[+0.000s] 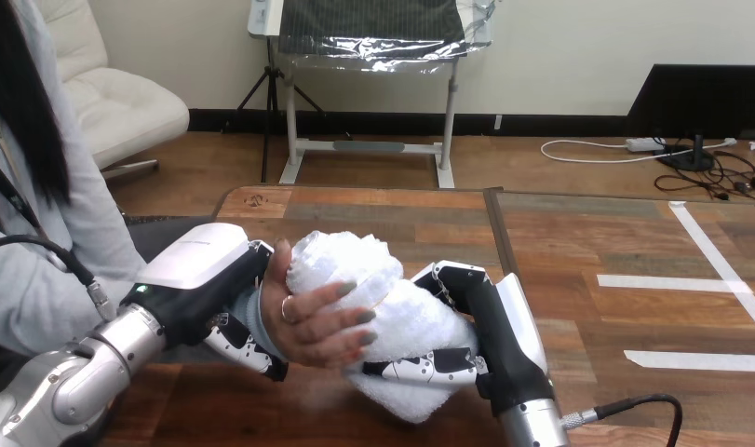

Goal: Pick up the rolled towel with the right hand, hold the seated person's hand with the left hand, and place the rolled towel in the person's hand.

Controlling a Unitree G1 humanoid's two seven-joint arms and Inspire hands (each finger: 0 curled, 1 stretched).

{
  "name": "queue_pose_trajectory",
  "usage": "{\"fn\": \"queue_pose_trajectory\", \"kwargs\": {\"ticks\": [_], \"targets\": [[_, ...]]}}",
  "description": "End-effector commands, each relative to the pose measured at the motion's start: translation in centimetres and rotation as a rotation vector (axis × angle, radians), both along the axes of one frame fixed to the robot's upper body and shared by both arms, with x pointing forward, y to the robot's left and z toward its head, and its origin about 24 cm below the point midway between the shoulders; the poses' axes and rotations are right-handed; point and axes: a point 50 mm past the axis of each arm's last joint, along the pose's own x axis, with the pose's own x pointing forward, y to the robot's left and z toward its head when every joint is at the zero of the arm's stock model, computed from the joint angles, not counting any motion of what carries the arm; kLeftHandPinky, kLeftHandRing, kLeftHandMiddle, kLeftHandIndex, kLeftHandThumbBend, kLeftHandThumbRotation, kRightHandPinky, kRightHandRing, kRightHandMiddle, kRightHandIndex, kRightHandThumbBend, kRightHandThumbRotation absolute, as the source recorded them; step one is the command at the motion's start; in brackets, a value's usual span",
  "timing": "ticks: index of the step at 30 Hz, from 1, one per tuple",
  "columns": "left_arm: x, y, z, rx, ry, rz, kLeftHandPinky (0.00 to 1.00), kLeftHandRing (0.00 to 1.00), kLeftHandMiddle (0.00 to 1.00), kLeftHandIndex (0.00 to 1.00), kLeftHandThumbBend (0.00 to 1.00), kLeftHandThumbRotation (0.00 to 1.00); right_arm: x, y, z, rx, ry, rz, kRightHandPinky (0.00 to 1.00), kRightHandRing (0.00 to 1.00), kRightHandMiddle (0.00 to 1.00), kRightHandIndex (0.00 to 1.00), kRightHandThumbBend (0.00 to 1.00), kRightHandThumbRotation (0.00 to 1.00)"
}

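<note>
We see a wooden table (578, 233) of mixed brown planks, its far edge running straight across the view. A dark seam (500, 233) splits the top into a left and a right section. On the right section three white tape strips lie flat: one long diagonal (718, 265) and two level ones (662, 280) (699, 359) beside it. The rolled towel (406, 326) sits low over the left section; we cannot tell whether it touches the boards.

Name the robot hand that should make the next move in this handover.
Right. The right robot hand is curled round the rolled towel, which the person's hand already grips, so it can probably let go. The left robot hand holds the person's wrist and should steady it.
</note>
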Motion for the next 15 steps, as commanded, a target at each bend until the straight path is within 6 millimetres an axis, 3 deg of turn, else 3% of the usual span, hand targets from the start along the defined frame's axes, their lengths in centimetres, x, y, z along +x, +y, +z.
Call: {"fn": "queue_pose_trajectory", "kwargs": {"ticks": [1,15], "targets": [[1.00,-1.44,1.69,-0.066,-0.084,-0.039,0.23,0.28,0.34,0.33,0.96,0.07,1.18,1.77,2.56,0.079,-0.134,0.045,0.21,0.27,0.36,0.34,0.75,0.00],[1.06,-1.73,1.37,-0.069,-0.071,-0.038,0.23,0.28,0.34,0.34,0.96,0.06,0.74,2.35,2.85,0.127,-0.159,0.051,0.21,0.27,0.35,0.34,0.71,0.00]]}}
